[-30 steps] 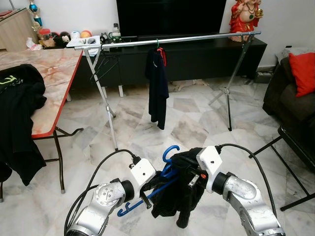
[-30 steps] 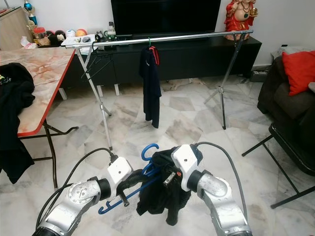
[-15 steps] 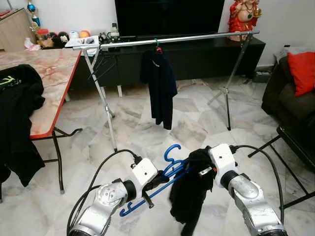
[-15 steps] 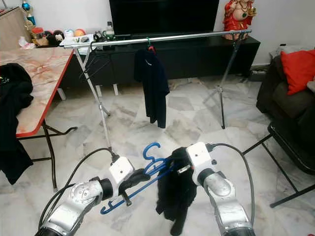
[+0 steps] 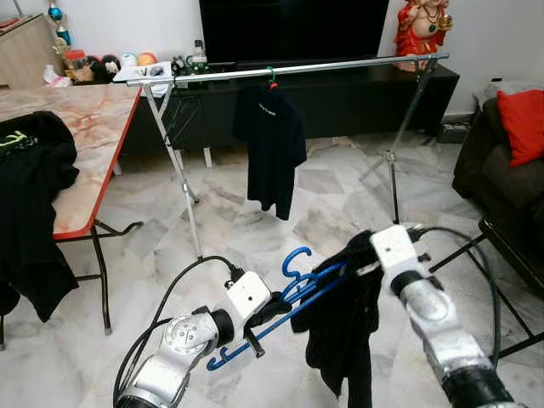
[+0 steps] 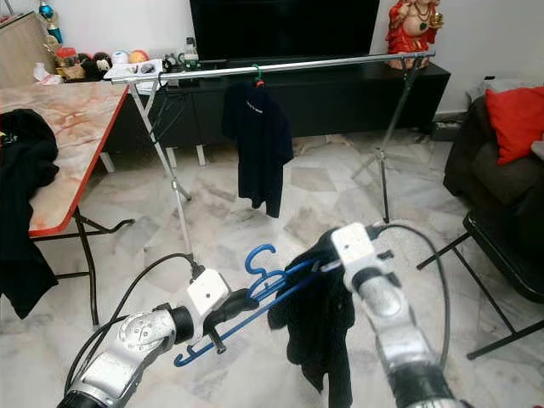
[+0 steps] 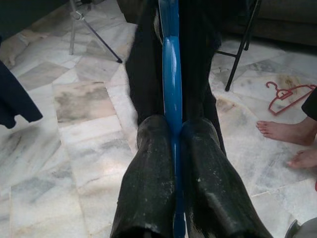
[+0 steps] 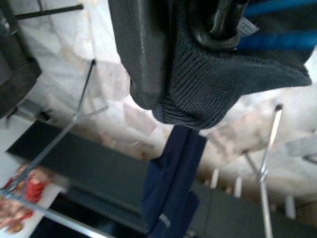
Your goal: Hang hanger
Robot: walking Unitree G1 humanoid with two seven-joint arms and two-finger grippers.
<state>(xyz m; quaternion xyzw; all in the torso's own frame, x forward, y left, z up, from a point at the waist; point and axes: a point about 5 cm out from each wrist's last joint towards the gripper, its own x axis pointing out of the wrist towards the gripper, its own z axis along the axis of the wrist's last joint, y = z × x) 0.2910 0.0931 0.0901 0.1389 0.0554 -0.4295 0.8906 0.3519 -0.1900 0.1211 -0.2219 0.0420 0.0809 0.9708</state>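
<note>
My left gripper (image 7: 173,144) clamped on blue hanger (image 5: 293,289); right gripper (image 8: 188,64) pinching black garment (image 5: 340,327) — open marble floor (image 5: 246,229) before rail (image 5: 297,70).

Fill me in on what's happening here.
A humanoid robot is getting a black garment onto a blue plastic hanger, out in front of a silver clothes rail. The left gripper is shut on the hanger's upper arm, and the right gripper pinches the garment's knit edge at the hanger's other end. The garment hangs from that end. On the rail hangs a dark navy shirt. The blue hanger is not yet on the rail.
</note>
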